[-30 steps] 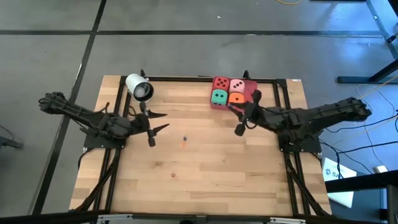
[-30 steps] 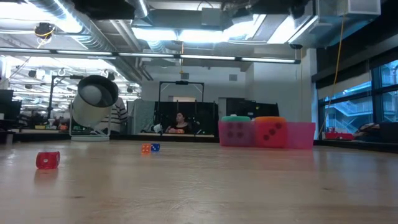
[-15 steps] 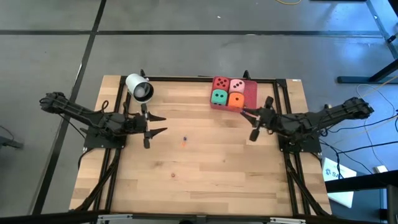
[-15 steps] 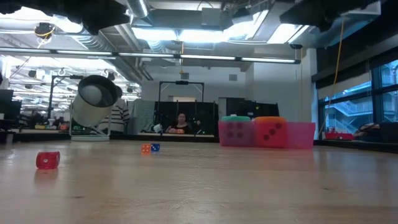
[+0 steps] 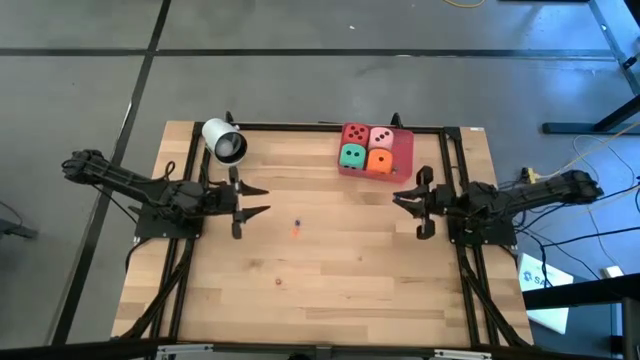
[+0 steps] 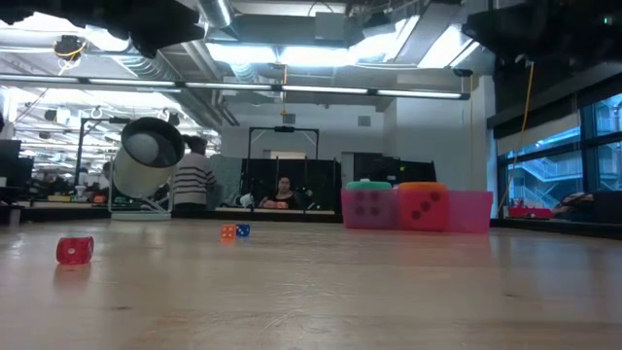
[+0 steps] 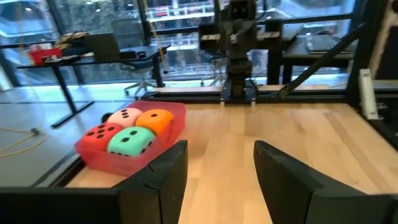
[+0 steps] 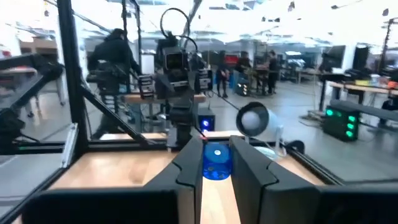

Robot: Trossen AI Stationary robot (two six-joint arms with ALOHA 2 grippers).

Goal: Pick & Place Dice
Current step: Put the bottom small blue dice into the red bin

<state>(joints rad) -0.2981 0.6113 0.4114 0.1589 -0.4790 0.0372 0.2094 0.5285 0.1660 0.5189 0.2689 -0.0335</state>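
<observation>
Right gripper [image 5: 420,205] has drawn back from the tray's near corner toward its own base at the table's right edge. The left gripper [image 5: 248,200] has hardly shifted and waits left of centre, fingers apart and empty.

In the right wrist view, the right fingers are drawn in around a small blue cube [image 8: 217,162]; no other view shows it.

The four dice lie in the red tray [image 5: 403,150] at the far edge, right of centre, packed in a square: red die [image 5: 353,133] and pink die [image 5: 380,137] behind, green die [image 5: 351,155] and orange die [image 5: 378,159] in front. As cubes they have no long axis. The tray's long side runs along the far edge, and its right end is bare.

Open wood spreads between the arms, with tiny dice [image 5: 296,227] near the centre. The white cylinder [image 5: 223,139] lies at the far left. The low view shows a person [image 6: 194,182] behind the table.
</observation>
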